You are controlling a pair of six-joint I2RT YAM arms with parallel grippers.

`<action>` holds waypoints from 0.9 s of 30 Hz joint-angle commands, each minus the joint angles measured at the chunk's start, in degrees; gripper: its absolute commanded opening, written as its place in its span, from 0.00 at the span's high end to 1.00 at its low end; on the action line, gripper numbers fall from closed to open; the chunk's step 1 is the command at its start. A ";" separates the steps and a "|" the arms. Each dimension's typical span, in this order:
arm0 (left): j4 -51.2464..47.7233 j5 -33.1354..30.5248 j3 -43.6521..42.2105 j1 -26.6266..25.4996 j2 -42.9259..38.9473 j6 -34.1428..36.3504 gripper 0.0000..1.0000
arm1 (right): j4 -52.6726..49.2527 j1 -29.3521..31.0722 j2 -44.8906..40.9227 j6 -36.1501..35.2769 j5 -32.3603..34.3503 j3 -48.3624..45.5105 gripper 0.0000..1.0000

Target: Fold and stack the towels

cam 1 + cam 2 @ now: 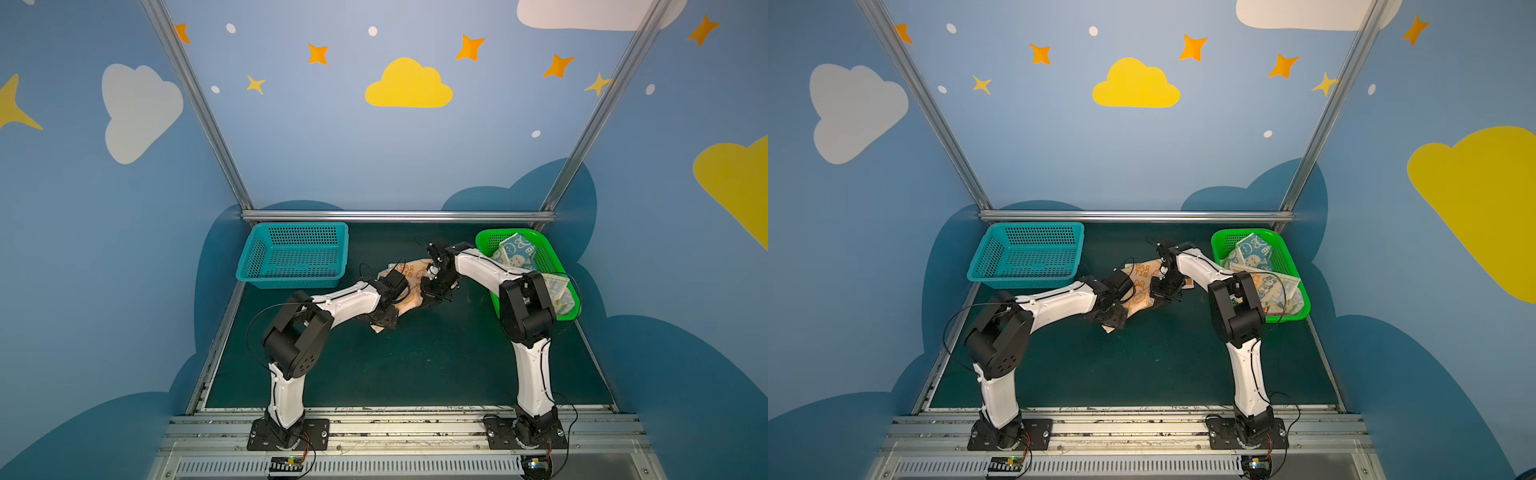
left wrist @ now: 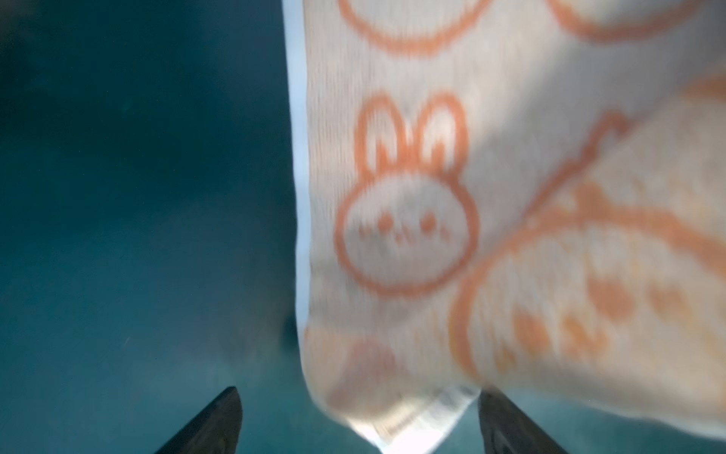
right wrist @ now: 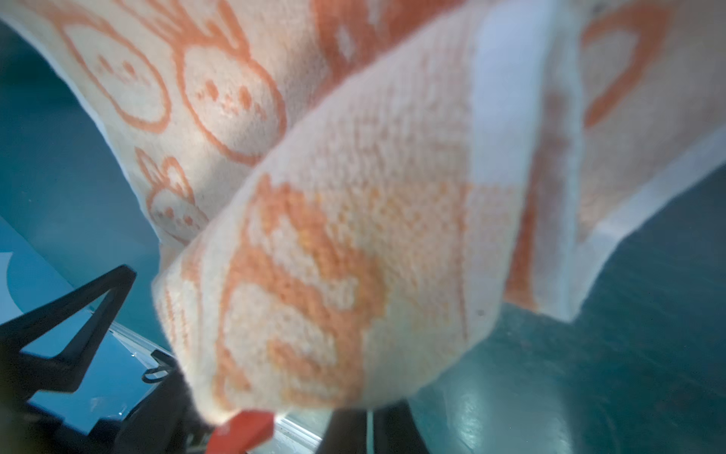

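Three towels show in both top views. One orange towel [image 1: 409,293] (cream, with little rabbit faces) hangs between the two grippers, over the middle of the dark green mat [image 1: 415,365]. Two more lie in the green basket [image 1: 484,243] at the far right: the blue towel [image 1: 517,251] at its far end and the striped towel [image 1: 559,291] at its near end. One teal basket [image 1: 291,226] sits at the far left, and its holey floor shows from wall to wall.

The left gripper [image 1: 384,322] has let go. In the left wrist view its two black fingers [image 2: 220,424] stand wide apart, with a towel corner between them. The right gripper [image 1: 432,289] pinches a bunched fold of the orange towel and holds it up off the mat.
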 commanded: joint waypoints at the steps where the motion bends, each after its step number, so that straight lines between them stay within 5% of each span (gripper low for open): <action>1: -0.20 -0.68 -2.87 -1.25 -5.99 -1.24 0.06 | -0.28 -0.28 -1.69 0.52 -0.58 0.76 0.85; 12: 0.43 2.46 -6.90 -2.19 -6.16 -6.88 0.20 | -1.38 -1.73 -6.92 -1.65 2.06 -2.05 0.34; 19: 2.72 5.19 -7.51 0.01 -4.82 -9.45 0.27 | -1.71 -3.08 -10.35 -3.09 3.19 -5.14 0.21; 27: 2.14 4.59 -7.41 0.97 -2.01 -9.78 0.35 | -0.81 -3.98 -11.25 -3.98 2.31 -7.65 0.17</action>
